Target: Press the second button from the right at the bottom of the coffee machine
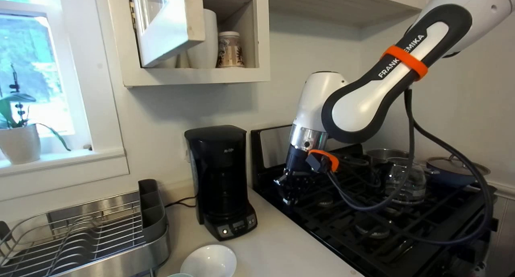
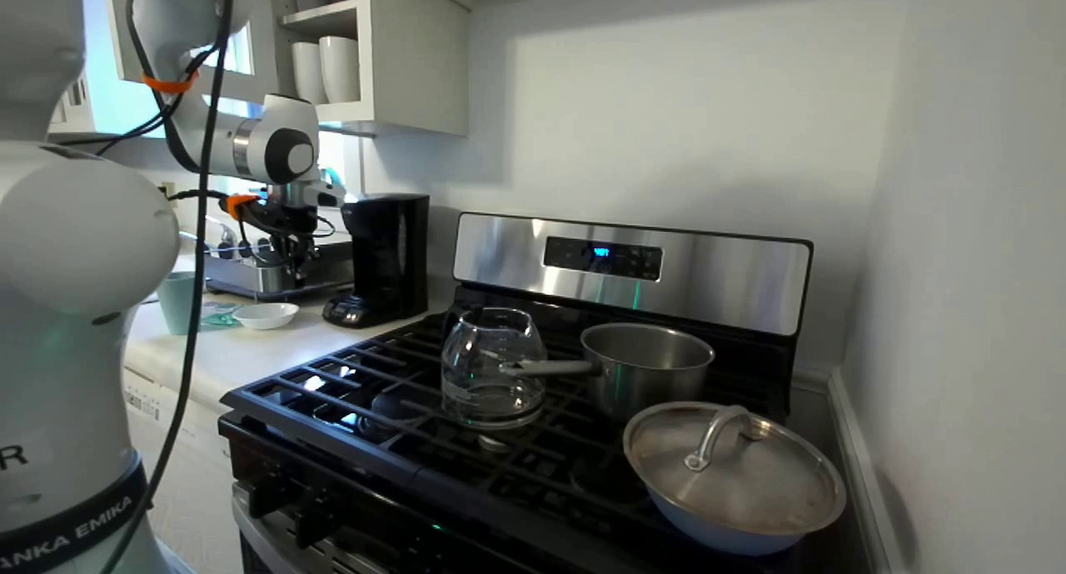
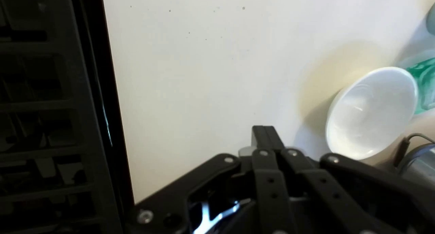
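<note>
I see the coffee machine (image 1: 219,176) standing on the tabletop (image 1: 277,245), between the dish rack (image 1: 134,256) and the stove (image 1: 342,228). The robot's fingers (image 3: 260,139) are pressed together, holding nothing, apart from it.

The white arm (image 1: 364,104) wears an orange band (image 1: 404,62), at two o'clock in an exterior view; its black fingers (image 3: 270,190) have silver screws (image 3: 263,153).
</note>
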Tool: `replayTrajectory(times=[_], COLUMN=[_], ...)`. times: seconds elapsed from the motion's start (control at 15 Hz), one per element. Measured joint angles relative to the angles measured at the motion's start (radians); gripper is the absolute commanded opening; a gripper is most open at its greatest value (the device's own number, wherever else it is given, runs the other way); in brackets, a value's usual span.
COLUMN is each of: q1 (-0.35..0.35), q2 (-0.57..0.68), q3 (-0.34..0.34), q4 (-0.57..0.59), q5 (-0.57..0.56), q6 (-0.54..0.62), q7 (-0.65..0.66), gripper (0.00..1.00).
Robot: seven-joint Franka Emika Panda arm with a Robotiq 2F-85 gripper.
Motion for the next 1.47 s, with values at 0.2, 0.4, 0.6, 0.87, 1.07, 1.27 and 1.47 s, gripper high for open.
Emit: replayTrajectory(times=[0.2,0.4,0.6,0.87,1.07,1.27,1.47], q1=[0.002,0.003,0.007,0.006,0.005,0.005,0.005], q2=[-0.002,-0.002,0.008,0.082,0.158,0.227,0.284], q3=[-0.003,-0.003,-0.017,-0.056,-0.067,-0.067,-0.068], q4=[0.0,0.0,0.001,0.022,0.063,0.116,0.169], q5=[0.0,0.0,0.0,0.009,0.047,0.087,0.097], q6=[0.0,0.0,0.0,0.018,0.055,0.066,0.081], q7=[0.0,0.0,0.0,-0.007,-0.046,-0.094,-0.107], gripper=[0.01,0.0,0.0,0.0,0.0,0.0,0.0])
